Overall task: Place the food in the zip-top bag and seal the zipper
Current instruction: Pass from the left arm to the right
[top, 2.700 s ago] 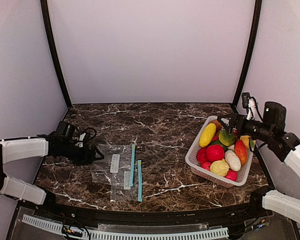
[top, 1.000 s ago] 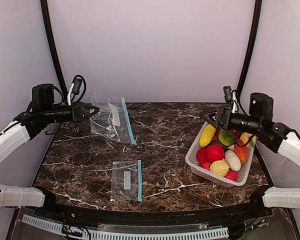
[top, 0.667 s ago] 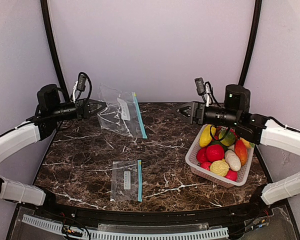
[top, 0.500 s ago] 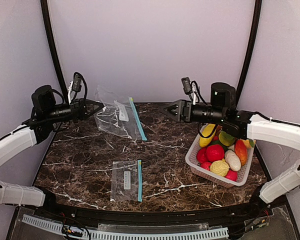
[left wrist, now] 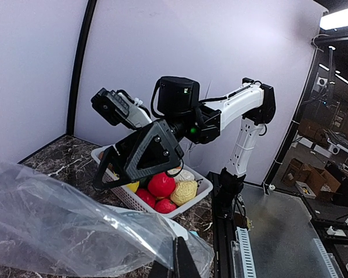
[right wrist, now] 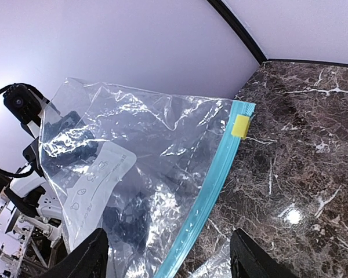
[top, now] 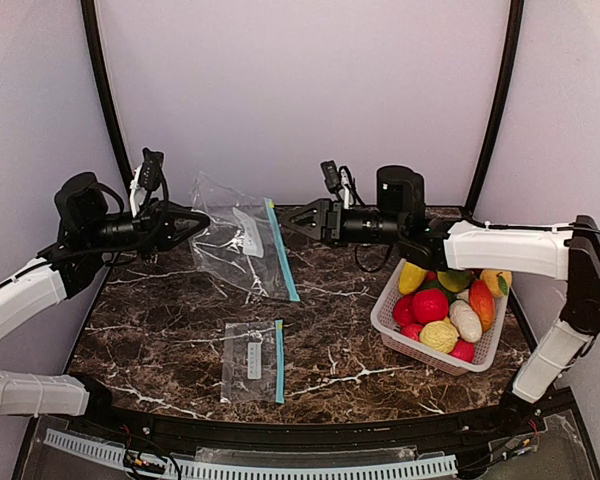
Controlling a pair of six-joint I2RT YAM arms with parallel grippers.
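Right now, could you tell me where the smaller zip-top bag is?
In the top view the smaller bag lies flat on the table, left of centre toward the near edge, with the larger bag held by the left gripper behind it.

You have open table between the small flat bag and the basket. The hanging bag fills the back left, and the right arm stretches across above the basket's far edge.

Dark marble table carries a flat small bag (blue zipper) and a white basket.
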